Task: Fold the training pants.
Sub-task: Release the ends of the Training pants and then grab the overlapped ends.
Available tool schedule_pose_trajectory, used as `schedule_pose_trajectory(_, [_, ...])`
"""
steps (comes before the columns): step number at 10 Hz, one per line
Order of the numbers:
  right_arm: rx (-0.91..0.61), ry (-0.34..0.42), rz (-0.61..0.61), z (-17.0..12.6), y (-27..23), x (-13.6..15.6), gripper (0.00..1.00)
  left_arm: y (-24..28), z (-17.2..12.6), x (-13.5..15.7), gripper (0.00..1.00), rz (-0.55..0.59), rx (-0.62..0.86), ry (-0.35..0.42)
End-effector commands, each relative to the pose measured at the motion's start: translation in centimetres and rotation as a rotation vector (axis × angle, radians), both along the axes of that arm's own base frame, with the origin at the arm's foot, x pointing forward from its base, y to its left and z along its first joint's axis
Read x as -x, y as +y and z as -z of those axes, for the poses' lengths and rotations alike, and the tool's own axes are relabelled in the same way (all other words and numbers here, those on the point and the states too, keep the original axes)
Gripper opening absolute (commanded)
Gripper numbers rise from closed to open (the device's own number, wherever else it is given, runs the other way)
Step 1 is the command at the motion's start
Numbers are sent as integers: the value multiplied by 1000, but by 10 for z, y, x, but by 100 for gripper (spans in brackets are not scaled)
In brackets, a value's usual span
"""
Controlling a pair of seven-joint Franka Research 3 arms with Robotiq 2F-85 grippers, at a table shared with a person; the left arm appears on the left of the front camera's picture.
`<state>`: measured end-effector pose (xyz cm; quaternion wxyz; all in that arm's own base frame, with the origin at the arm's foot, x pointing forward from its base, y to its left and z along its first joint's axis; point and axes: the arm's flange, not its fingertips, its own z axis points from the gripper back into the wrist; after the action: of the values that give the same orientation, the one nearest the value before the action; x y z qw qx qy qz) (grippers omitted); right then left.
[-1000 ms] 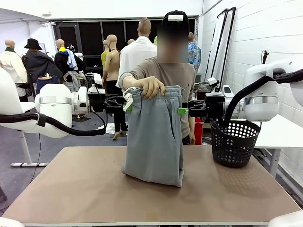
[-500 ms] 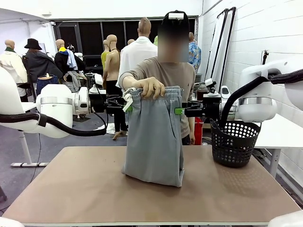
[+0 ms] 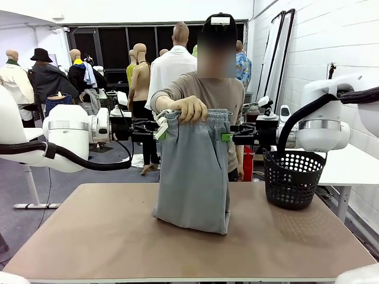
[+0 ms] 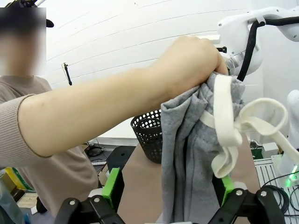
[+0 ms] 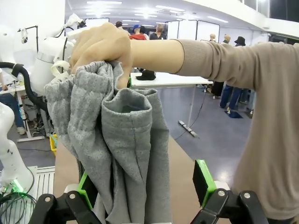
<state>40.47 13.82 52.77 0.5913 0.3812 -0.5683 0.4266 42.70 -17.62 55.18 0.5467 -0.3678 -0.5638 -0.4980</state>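
The training pants [image 3: 192, 171] are held up by the waistband [image 3: 214, 113] in a person's hand [image 3: 188, 109], lower end on the worktop [image 3: 89, 236]. The left gripper [image 3: 160, 126] and right gripper [image 3: 227, 137] are spread wide beside the waistband.

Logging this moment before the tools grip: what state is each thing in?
training pants, hanging from the person's hand, lower end resting on the table
left tool, open around the pants' top edge
right tool, open around the pants' top edge
basket, upright on the table

Robot lab: white arms [image 3: 65, 133], worktable [image 3: 89, 236].
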Motion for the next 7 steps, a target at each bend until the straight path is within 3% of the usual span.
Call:
schedule_pose_trajectory(1, [-39,-19,3,3,12,-5,100,8,0,10,100,-3,-7,25])
schedule_pose_trajectory(5, [-89,-34,-66,8,20,-23,100,1,3,8,100,47,-23,37])
schedule_pose_trajectory(7, [-125,2,-119,11,25,-28,100,-3,5,7,100,72,-35,45])
